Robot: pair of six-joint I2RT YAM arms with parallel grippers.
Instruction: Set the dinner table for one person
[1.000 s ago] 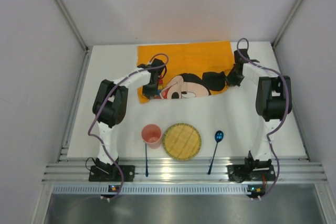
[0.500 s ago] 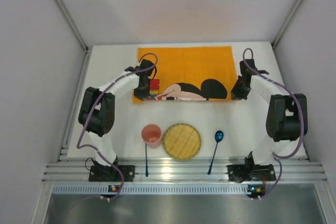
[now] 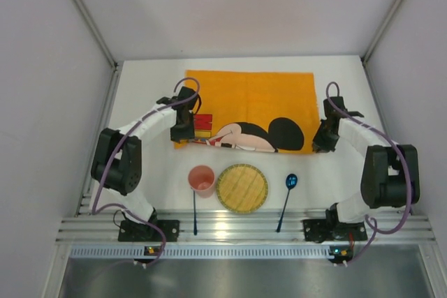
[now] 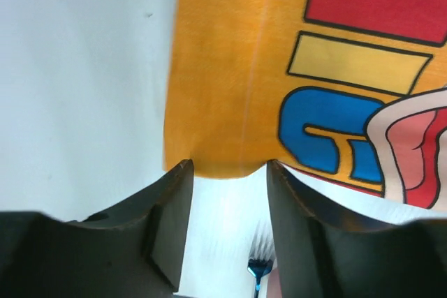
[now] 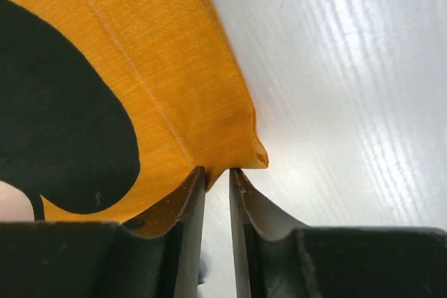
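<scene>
White dinner table (image 4: 84, 68), directly beneath left pincer (image 4: 227, 167)

Top ext. cam: fixed, high behind arm bases, looking down on whole surface (image 3: 318, 179). L wrist cam: v. close, aimed down past left pincer (image 4: 228, 167) at near-left placemat (image 4: 230, 68) corner. R wrist cam: same past right pincer (image 5: 216, 170), near-right corner. Placemat in all three.

Bright even light, streaky glare on the dinner table (image 5: 349, 102).
</scene>
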